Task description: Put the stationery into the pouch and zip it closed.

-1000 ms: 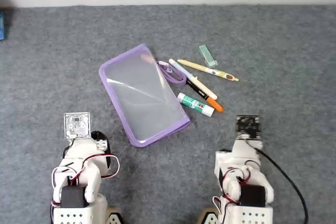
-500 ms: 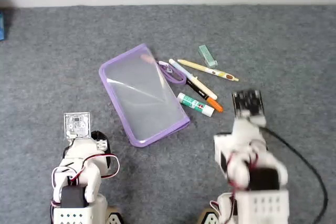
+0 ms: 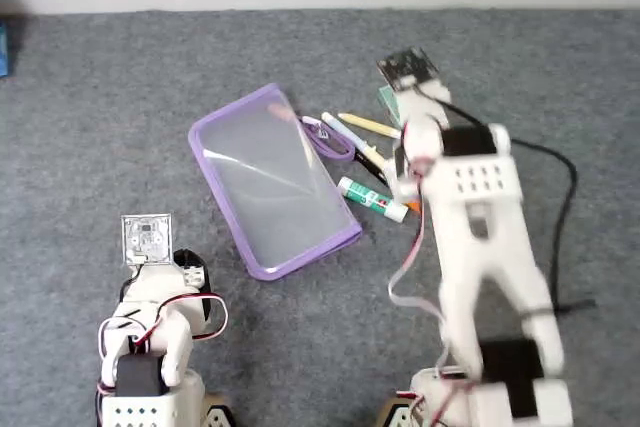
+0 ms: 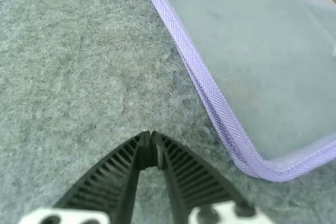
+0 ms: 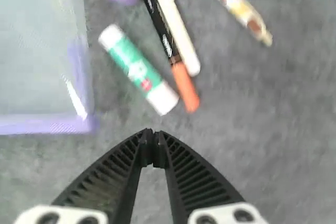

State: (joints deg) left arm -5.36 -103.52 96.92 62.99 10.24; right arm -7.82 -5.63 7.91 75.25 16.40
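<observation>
Pouch (image 3: 270,182) and loose stationery (image 3: 365,125) on bench (image 3: 100,97)
Right end effector (image 5: 153,149): pressed together, glue stick (image 5: 137,70) just ahead; left end effector (image 4: 151,148): pressed together, pouch corner ahead.

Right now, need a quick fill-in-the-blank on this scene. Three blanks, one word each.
The pouch is edged in ____. The left claw is ____, beside the pouch's edge. The marker lying next to the glue stick ends in an ____ cap.
Missing words: purple; shut; orange.
</observation>
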